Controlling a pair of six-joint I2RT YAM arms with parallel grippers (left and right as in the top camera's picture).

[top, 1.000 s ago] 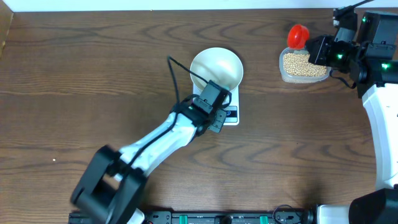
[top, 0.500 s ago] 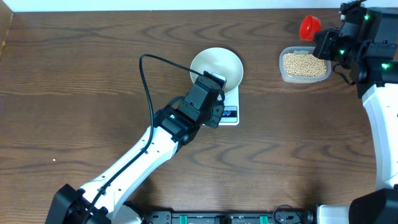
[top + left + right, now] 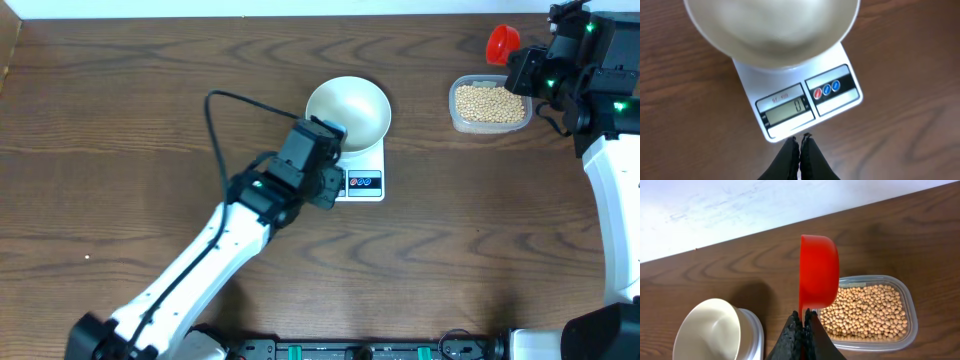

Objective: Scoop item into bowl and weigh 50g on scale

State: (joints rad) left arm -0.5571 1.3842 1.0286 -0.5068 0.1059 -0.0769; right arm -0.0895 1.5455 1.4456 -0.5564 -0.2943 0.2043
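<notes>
The white bowl (image 3: 348, 110) is empty and sits on the white scale (image 3: 364, 183); both show in the left wrist view, bowl (image 3: 772, 30) and scale (image 3: 805, 102), display reading 0. My left gripper (image 3: 800, 138) is shut and empty, just off the scale's near edge; overhead it (image 3: 330, 180) is by the display. The tan beans (image 3: 490, 102) fill a clear container (image 3: 907, 330). My right gripper (image 3: 805, 314) is shut on the handle of a red scoop (image 3: 818, 277), held on edge above the container's left end; overhead the scoop (image 3: 502, 42) is behind the container.
The brown wooden table (image 3: 150, 120) runs to a white wall strip (image 3: 715, 210) at the back. The right arm's body (image 3: 610, 160) stands along the right edge. A black cable (image 3: 225, 110) loops from the left arm over the table left of the bowl.
My left arm drew back to the left, off the scale's display and buttons. My right gripper moved the red scoop slightly to the right behind the container.
</notes>
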